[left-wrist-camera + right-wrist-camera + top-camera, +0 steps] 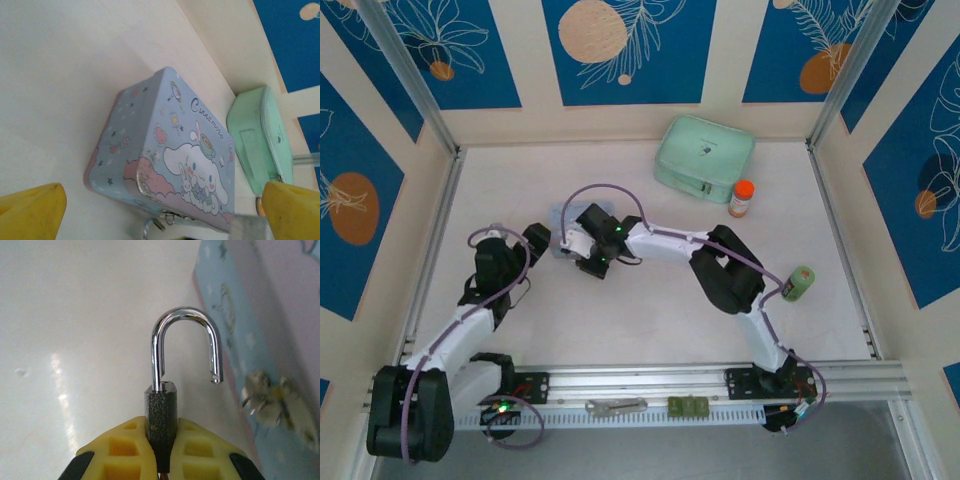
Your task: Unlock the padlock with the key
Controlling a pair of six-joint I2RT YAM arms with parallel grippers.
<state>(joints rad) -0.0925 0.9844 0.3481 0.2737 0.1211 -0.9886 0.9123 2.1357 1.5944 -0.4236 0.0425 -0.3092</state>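
Observation:
In the right wrist view, the padlock (161, 410) has its dark body clamped between my right gripper's (161, 432) yellow fingers. Its chrome shackle (186, 320) stands swung open, with one end hanging free beside the pale blue tin (235, 315). From above, the right gripper (592, 250) sits just in front of the tin (563, 213). My left gripper (162, 207) is open, its yellow fingertips (35, 210) wide apart on the left side of the tin (165, 145), holding nothing. The padlock (158, 224) shows small by the tin's latch. I cannot make out the key.
A mint green pouch (703, 157) lies at the back right, with an orange-capped bottle (742, 198) beside it. A green can (799, 283) lies right of the right arm. A silver wrench-like tool (616, 406) and a green block (687, 406) rest on the front rail.

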